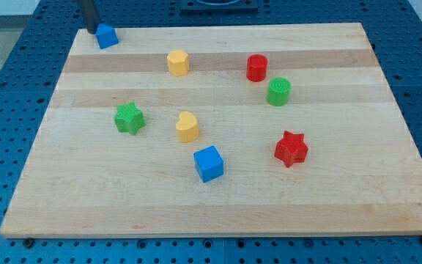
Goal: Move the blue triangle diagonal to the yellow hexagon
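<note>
Tip (pixel 93 31) down at the board's (pixel 218 213) top-left corner, just left of the blue triangle (pixel 107 36), seemingly touching it; bare rod, nothing gripped. Triangle tight against the top edge, open wood to its right and below. Yellow hexagon (pixel 178 62) well off toward the view's right. Beyond: red cylinder (pixel 257 67), green cylinder (pixel 278 92), green star (pixel 130 118), yellow heart (pixel 187 127), blue cube (pixel 209 163), red star (pixel 291 149). Bottom strip wide open.
</note>
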